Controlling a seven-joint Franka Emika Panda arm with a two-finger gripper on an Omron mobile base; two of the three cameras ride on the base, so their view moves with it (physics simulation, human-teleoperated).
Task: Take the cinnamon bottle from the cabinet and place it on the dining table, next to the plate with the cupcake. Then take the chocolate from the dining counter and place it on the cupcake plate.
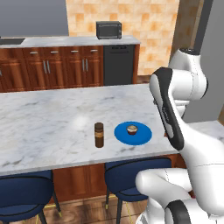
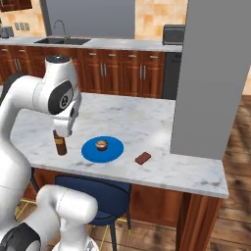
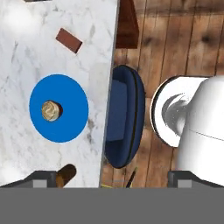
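1. You are looking at the slim dark brown cinnamon bottle standing upright on the long white-grey marbled dining table, its long axis vertical and its dark cap pointing straight up.
2. Just beside it on the stone lies the round blue plate, apart from the bottle, with the small brown cupcake and its pale cream top sitting at the plate's centre.
3. From the right base camera you can see the tiny flat reddish-brown chocolate bar lying flat on the same top, on the far side of the plate from the bottle, near the table's front edge; its long axis runs at a slant to that edge.
4. Your hand camera looks straight down: the plate and cupcake lie left of centre, the chocolate above them, and the bottle shows foreshortened at the lower left, beside one dark fingertip.
5. Your two-finger gripper hangs with its jaws spread wide, gripping nothing.
6. A dark blue padded stool sits tucked at the table's edge beneath.
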